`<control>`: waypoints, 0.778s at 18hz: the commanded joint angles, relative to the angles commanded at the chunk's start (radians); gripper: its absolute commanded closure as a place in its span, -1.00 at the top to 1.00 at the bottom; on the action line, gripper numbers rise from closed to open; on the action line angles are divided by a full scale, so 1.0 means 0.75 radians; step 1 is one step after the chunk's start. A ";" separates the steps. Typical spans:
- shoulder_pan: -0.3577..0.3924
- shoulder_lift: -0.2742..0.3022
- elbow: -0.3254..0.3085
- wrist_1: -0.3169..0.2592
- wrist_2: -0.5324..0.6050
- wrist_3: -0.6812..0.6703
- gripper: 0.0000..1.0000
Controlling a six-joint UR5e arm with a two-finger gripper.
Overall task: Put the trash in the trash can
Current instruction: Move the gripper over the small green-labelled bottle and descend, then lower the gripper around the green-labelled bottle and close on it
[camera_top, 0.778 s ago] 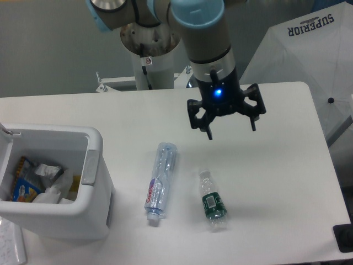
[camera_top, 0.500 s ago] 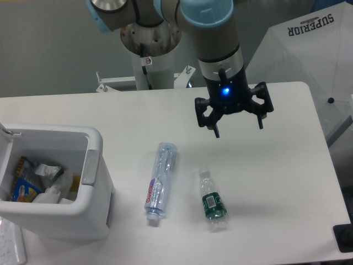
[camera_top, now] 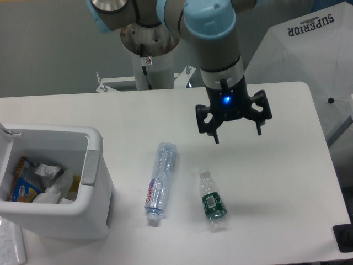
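A white surface with rounded corners fills most of the view, evenly lit. Behind it, at the far side, stands a plain grey wall. At far right a white sheet printed "SUPERIOR" hangs. A small dark object sits at the near right edge.

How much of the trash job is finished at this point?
Nothing delivered yet. The longer bottle and the shorter bottle both lie on the table. The end effector hangs open and empty above them. The trash can holds other litter. Both pickups are left.
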 joint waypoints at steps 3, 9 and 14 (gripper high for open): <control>-0.008 -0.070 -0.019 0.021 -0.002 -0.154 1.00; -0.053 -0.223 0.004 0.023 -0.012 -0.340 1.00; -0.067 -0.364 0.088 0.061 -0.020 -0.340 1.00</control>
